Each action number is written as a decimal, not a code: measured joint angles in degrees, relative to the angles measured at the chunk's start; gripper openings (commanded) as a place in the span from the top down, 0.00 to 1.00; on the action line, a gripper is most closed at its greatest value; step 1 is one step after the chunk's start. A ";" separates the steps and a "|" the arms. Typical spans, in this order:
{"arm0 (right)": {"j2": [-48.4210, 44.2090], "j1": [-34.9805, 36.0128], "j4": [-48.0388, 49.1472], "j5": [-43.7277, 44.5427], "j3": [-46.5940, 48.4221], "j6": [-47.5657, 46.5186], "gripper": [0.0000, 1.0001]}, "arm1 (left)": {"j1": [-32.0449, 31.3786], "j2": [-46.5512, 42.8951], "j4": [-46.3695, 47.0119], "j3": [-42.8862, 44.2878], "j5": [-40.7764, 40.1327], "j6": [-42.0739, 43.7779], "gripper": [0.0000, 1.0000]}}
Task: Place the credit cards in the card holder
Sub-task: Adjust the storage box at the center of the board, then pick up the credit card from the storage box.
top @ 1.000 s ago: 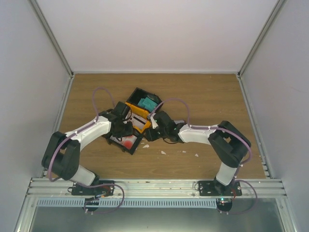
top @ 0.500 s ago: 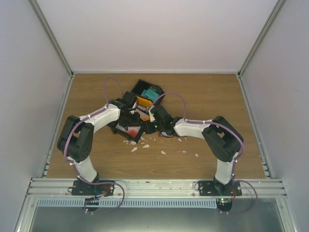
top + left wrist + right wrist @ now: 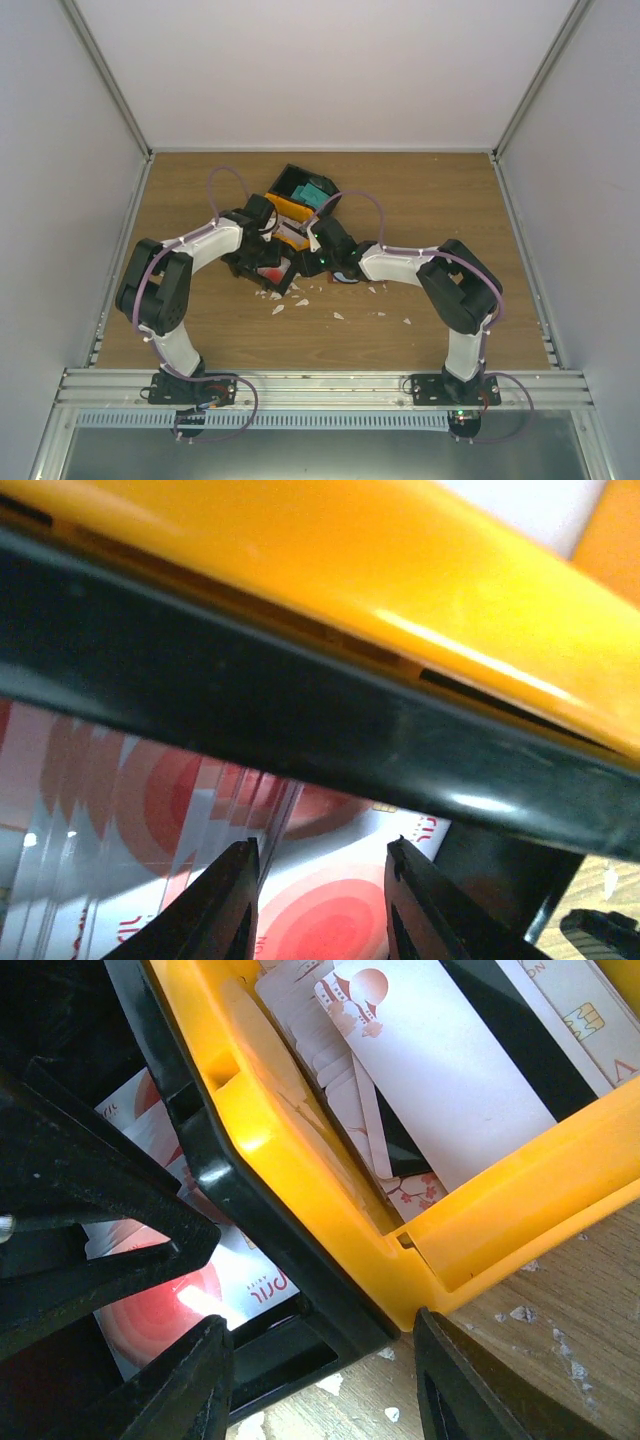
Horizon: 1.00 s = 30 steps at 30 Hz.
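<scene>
Spread and empty, the left gripper hangs directly over the red-and-white credit cards in the tray's near compartment. The right gripper, also spread, straddles the tray's corner.

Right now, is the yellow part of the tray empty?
No, the right wrist view shows white cards with reddish pictures lying inside the yellow compartment.

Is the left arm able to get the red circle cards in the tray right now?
Probably yes. The left arm's fingers are open and hang right over the red-and-white cards, with nothing between. The tray wall runs close beside them and might crowd the grasp.
</scene>
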 measured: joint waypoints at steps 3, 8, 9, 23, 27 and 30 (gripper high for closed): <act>0.00 0.04 -0.02 0.00 -0.02 -0.44 0.50 | 0.31 0.00 0.26 -0.17 1.81 0.48 0.69; 0.24 0.02 -0.83 -0.59 0.35 -1.36 0.51 | 1.25 0.00 0.33 -0.20 4.07 1.20 0.75; 0.35 -0.02 -1.11 -0.76 0.57 -1.49 0.51 | 1.46 -0.09 0.35 -0.20 4.52 1.31 0.76; 2.64 -0.02 -0.66 -2.69 2.80 -1.68 0.54 | 1.03 -3.56 -1.75 -0.13 16.39 1.14 0.77; 2.89 0.13 -1.18 -2.91 2.67 -1.22 0.54 | 1.03 -3.72 -2.34 -0.13 16.48 0.90 0.72; 2.89 0.24 -1.29 -2.78 2.49 -0.87 0.54 | 1.03 -3.72 -2.71 -0.13 15.96 0.66 0.66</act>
